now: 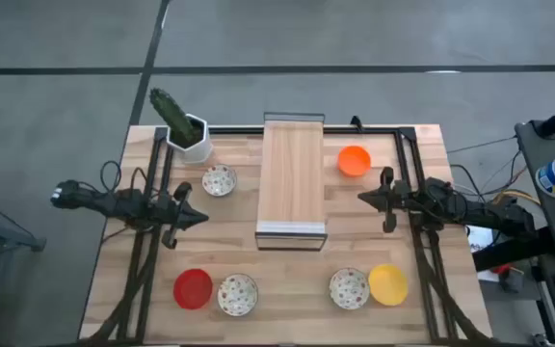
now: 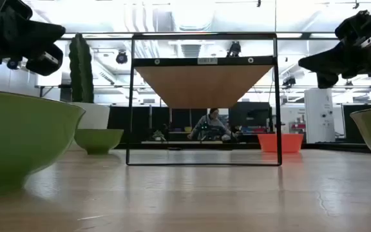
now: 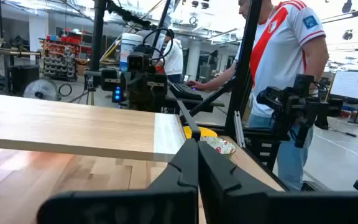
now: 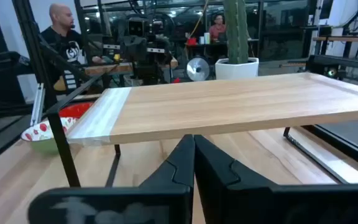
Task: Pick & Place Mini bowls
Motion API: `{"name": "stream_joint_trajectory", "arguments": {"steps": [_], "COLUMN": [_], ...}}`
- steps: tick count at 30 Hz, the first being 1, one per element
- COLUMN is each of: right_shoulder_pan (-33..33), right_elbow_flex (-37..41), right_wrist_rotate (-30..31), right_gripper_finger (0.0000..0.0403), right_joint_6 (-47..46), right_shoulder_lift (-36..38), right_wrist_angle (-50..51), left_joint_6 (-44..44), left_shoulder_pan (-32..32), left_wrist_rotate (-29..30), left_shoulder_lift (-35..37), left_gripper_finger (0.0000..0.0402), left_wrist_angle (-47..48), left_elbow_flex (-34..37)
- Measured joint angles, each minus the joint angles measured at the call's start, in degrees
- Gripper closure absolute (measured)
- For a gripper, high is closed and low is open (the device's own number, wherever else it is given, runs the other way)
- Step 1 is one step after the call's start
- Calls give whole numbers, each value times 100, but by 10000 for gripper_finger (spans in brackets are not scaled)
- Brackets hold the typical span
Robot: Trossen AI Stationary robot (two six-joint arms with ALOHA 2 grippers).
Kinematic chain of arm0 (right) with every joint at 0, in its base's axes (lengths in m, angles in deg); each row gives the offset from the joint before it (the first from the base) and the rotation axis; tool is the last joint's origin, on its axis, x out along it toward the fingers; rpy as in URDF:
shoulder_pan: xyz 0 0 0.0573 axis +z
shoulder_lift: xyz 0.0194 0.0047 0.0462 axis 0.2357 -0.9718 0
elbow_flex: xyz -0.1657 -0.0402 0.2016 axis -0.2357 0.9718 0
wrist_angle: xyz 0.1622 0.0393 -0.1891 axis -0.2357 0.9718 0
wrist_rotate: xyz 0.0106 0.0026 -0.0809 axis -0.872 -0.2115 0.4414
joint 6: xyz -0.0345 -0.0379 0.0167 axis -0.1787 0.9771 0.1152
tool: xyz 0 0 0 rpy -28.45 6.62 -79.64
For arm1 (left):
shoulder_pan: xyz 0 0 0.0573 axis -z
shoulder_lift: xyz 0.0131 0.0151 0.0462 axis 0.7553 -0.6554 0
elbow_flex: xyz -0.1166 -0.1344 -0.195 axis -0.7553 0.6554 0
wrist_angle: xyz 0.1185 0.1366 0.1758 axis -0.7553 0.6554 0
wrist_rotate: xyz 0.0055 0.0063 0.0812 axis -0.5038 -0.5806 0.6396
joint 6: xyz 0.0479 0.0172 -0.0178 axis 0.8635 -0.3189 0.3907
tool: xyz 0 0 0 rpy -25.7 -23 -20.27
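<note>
Six mini bowls rest on their bases on the wooden table. An orange one [image 1: 354, 160] and a white patterned one [image 1: 219, 180] sit at the far side. A red one [image 1: 193, 288], two patterned ones [image 1: 237, 294] [image 1: 349, 287] and a yellow one [image 1: 388, 284] sit near the front edge. My left gripper [image 1: 200, 217] is shut and empty, above the table left of the raised wooden shelf [image 1: 292, 178]. My right gripper [image 1: 362, 198] is shut and empty, right of the shelf. Both point at the shelf.
A white pot with a green cactus [image 1: 189, 135] stands at the far left corner. The shelf stands on a thin black frame [image 2: 201, 103] in the table's middle. People stand beyond the table in the wrist views [image 3: 284, 56] [image 4: 61, 37].
</note>
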Motion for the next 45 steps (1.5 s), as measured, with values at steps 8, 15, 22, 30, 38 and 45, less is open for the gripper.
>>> {"name": "stream_joint_trajectory", "arguments": {"steps": [8,15,22,30,38,45], "right_shoulder_pan": [0,0,0,0,0,0], "right_elbow_flex": [-1,-1,0,-1,0,0], "right_wrist_rotate": [0,0,0,0,0,0], "right_gripper_finger": [394,394,394,394,394,394], "right_joint_6": [0,0,1,3,18,17], "right_shoulder_lift": [-2,0,-1,-1,-1,-1], "right_wrist_angle": [0,0,0,1,2,1], "left_joint_6": [0,1,1,1,1,1], "left_shoulder_pan": [1,2,1,2,0,0], "left_wrist_rotate": [0,0,0,0,0,0], "left_shoulder_lift": [-2,-1,-1,0,0,0], "left_gripper_finger": [401,401,401,401,401,401], "left_wrist_angle": [0,0,0,0,0,0], "left_elbow_flex": [0,0,0,0,0,0]}}
